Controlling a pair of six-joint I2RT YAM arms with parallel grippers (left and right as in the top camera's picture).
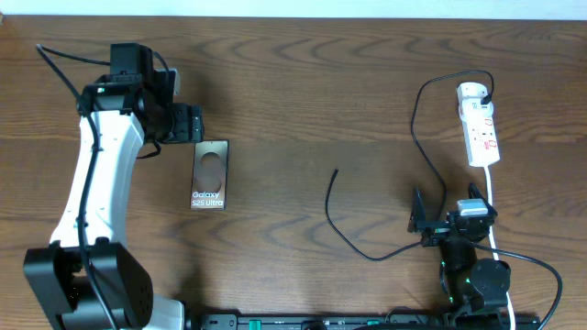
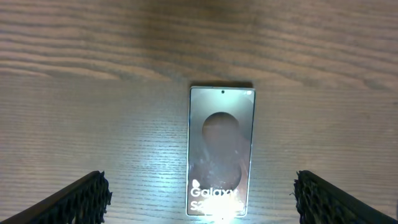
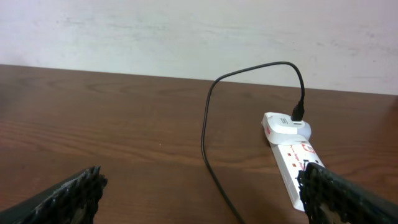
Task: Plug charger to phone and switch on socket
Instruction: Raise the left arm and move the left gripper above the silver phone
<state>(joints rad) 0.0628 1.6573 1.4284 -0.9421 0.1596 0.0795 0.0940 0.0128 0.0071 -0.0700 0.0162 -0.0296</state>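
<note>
The phone [image 1: 210, 174] lies flat on the table left of centre, brown face up with "Galaxy" lettering; it also shows in the left wrist view [image 2: 221, 151]. My left gripper [image 1: 190, 123] hangs open just above and behind it, its fingers [image 2: 202, 198] wide apart, empty. The charger cable [image 1: 422, 137] runs from its plug in the socket [image 1: 481, 124] down across the table to a free tip [image 1: 336, 170] near the centre. My right gripper [image 1: 438, 221] is open and empty near the front right, the cable [image 3: 208, 143] lying on the table below and ahead of it.
The socket's white cord [image 1: 491, 197] runs toward the right arm's base. The socket also shows in the right wrist view [image 3: 291, 152], near the pale wall at the table's far edge. The left arm's white link [image 1: 92, 183] spans the table's left side.
</note>
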